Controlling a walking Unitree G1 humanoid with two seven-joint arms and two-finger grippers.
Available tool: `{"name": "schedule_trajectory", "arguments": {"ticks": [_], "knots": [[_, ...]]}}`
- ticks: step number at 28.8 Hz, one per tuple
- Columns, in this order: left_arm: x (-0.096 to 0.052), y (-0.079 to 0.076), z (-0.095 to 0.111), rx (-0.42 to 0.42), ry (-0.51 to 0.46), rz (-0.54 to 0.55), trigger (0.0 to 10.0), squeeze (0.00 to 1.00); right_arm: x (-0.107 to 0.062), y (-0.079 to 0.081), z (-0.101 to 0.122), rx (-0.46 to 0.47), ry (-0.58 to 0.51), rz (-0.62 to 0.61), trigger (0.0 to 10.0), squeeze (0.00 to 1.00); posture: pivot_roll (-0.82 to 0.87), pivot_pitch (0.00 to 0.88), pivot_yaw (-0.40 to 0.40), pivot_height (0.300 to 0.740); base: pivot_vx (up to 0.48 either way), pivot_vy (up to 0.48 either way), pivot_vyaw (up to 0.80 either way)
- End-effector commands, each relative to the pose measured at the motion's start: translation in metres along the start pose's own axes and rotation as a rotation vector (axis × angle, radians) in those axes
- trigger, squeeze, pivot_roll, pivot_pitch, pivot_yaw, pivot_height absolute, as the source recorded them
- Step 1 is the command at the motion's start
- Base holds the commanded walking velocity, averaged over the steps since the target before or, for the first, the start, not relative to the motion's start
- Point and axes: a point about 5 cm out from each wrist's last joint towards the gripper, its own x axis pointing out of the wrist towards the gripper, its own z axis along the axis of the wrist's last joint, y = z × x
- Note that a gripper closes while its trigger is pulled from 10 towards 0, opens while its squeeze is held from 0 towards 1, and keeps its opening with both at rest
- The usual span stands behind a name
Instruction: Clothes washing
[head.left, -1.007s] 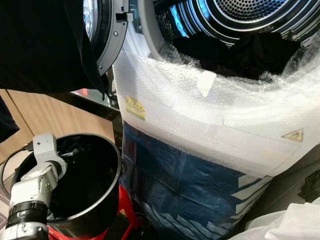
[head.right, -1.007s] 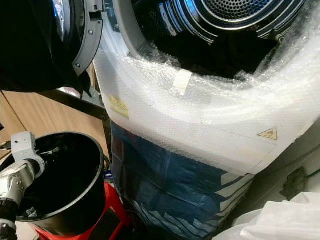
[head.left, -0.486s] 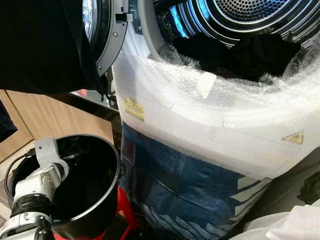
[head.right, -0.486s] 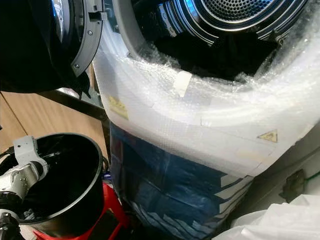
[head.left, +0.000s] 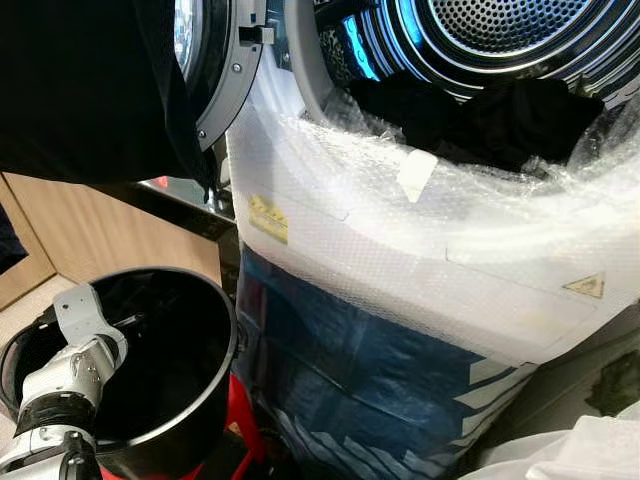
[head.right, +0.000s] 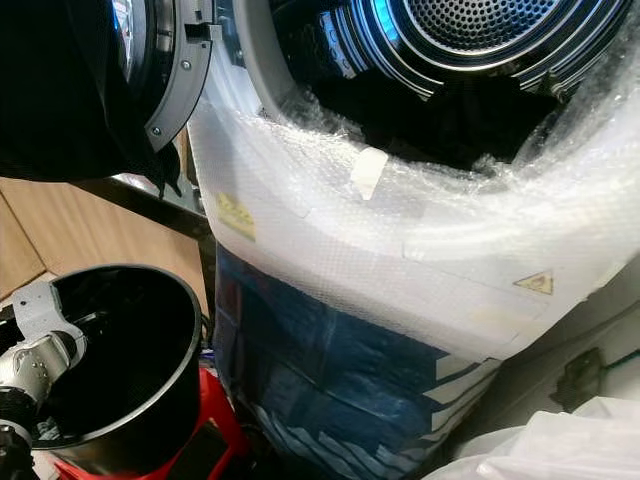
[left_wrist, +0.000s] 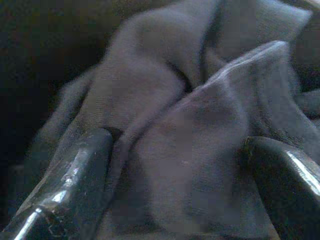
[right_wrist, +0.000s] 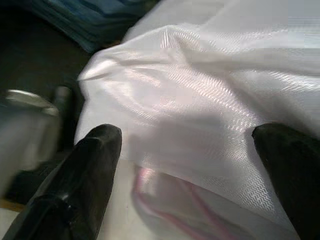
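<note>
Left gripper (left_wrist: 175, 165) down inside the black bucket (head.left: 205, 400), fingers spread wide with a fold of dark grey cloth (left_wrist: 200, 125) bunched between them, not yet pinched. Looks like lining up a grab, since the fabric already sits in the gap and closing would catch that ridge. Left arm (head.left: 70, 375) reaching in over the bucket's near rim, wrist bent down toward the bottom.

Right gripper (right_wrist: 185, 165) also spread, hovering over shiny white fabric (right_wrist: 200, 90) well off to the right of the bucket, on the move.

Bucket parked on something red (head.left: 240, 410), just beside the front of the washer (head.left: 420, 260), right under the open door (head.left: 225, 70). Makes sense as a short lift from bucket up to the drum (head.left: 500, 30). Washer front wrapped in bubble wrap, blue panel below. Dark clothes (head.left: 480, 115) already piled at the lip of the drum, up and to the right of the bucket, so loading seems partly done. Another dark garment (head.left: 90, 90) hanging above the bucket, next to the door.

Versus a second ago: arm sunk lower into the bucket, wrist bracket now nearer the rim than before. Whole view shifted a bit too, so camera dipped. Clothes in the drum look the same.
</note>
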Motion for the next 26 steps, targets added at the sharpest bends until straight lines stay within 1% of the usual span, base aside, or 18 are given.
{"name": "schedule_trajectory", "arguments": {"ticks": [1, 2, 4, 5, 6, 8, 9, 10, 12, 13, 14, 15, 16, 20, 21, 23, 26], "knots": [[0.002, -0.010, -0.002, -0.007, 0.008, -0.022, 10.0, 0.00, 0.000, -0.009, -0.005, -0.015, 0.010, -0.021, 10.0, 0.00, -0.10, 0.100, -0.169, 0.740, 0.000, 0.000, 0.00], [0.003, -0.015, -0.001, -0.006, 0.000, -0.028, 10.0, 0.00, -0.001, -0.014, -0.006, -0.031, 0.008, -0.029, 10.0, 0.00, -0.12, 0.118, -0.192, 0.740, 0.000, 0.000, 0.00], [0.003, -0.017, -0.001, -0.008, -0.006, -0.029, 10.0, 0.00, -0.001, -0.016, -0.007, -0.034, 0.008, -0.032, 10.0, 0.00, -0.12, 0.118, -0.194, 0.740, 0.000, 0.000, 0.00], [0.004, -0.021, 0.002, -0.024, -0.021, -0.040, 10.0, 0.00, -0.001, -0.019, -0.007, -0.052, 0.006, -0.041, 10.0, 0.00, -0.13, 0.121, -0.200, 0.740, 0.000, 0.000, 0.00], [0.004, -0.023, 0.003, -0.041, -0.029, -0.050, 10.0, 0.00, -0.001, -0.021, -0.007, -0.065, 0.006, -0.043, 10.0, 0.00, -0.14, 0.126, -0.206, 0.740, 0.000, 0.000, 0.00], [0.005, -0.030, 0.006, -0.130, -0.033, -0.090, 10.0, 0.00, -0.001, -0.022, -0.007, -0.085, 0.004, -0.046, 10.0, 0.00, -0.14, 0.130, -0.214, 0.740, 0.000, 0.000, 0.00], [0.005, -0.032, 0.006, -0.156, -0.032, -0.103, 10.0, 0.00, -0.001, -0.023, -0.007, -0.087, 0.004, -0.046, 10.0, 0.00, -0.14, 0.132, -0.215, 0.740, 0.000, 0.000, 0.00], [0.005, -0.035, 0.006, -0.162, -0.026, -0.102, 10.0, 0.00, -0.001, -0.024, -0.007, -0.081, 0.003, -0.048, 10.0, 0.00, -0.14, 0.134, -0.219, 0.740, 0.000, 0.000, 0.00], [0.006, -0.037, 0.003, -0.145, -0.009, -0.086, 10.0, 0.00, -0.001, -0.026, -0.007, -0.076, 0.001, -0.049, 10.0, 0.00, -0.15, 0.136, -0.222, 0.740, 0.000, 0.000, 0.00], [0.006, -0.035, -0.002, -0.085, 0.011, -0.059, 10.0, 0.00, -0.001, -0.026, -0.007, -0.072, -0.001, -0.050, 10.0, 0.00, -0.14, 0.139, -0.214, 0.740, 0.000, 0.000, 0.00], [0.006, -0.035, -0.003, -0.070, 0.016, -0.052, 10.0, 0.00, -0.001, -0.026, -0.006, -0.071, -0.002, -0.050, 10.0, 0.00, -0.14, 0.139, -0.214, 0.740, 0.000, 0.000, 0.00], [0.006, -0.035, -0.003, -0.070, 0.016, -0.052, 10.0, 0.00, -0.001, -0.026, -0.006, -0.071, -0.002, -0.050, 10.0, 0.00, -0.14, 0.139, -0.214, 0.740, 0.000, 0.000, 0.00], [0.006, -0.033, -0.005, -0.052, 0.022, -0.044, 10.0, 0.00, -0.001, -0.026, -0.006, -0.064, -0.002, -0.050, 10.0, 0.00, -0.14, 0.144, -0.209, 0.740, 0.000, 0.000, 0.00], [0.006, -0.023, -0.013, -0.002, 0.052, 0.002, 10.0, 0.00, -0.001, -0.022, -0.008, -0.035, 0.004, -0.047, 10.0, 0.00, -0.13, 0.154, -0.191, 0.740, 0.000, 0.000, 0.00], [0.006, -0.023, -0.013, -0.002, 0.052, 0.002, 10.0, 0.00, -0.001, -0.022, -0.008, -0.035, 0.004, -0.047, 10.0, 0.00, -0.13, 0.154, -0.191, 0.740, 0.000, 0.000, 0.00], [0.006, -0.015, -0.014, 0.016, 0.057, 0.038, 10.0, 0.00, -0.001, -0.020, -0.011, -0.025, 0.007, -0.044, 10.0, 0.00, -0.14, 0.164, -0.183, 0.740, 0.000, 0.000, 0.00], [0.006, -0.013, -0.012, 0.031, 0.052, 0.046, 10.0, 0.00, -0.002, -0.018, -0.014, -0.021, 0.009, -0.043, 10.0, 0.00, -0.14, 0.174, -0.180, 0.740, 0.000, 0.000, 0.00]]}}
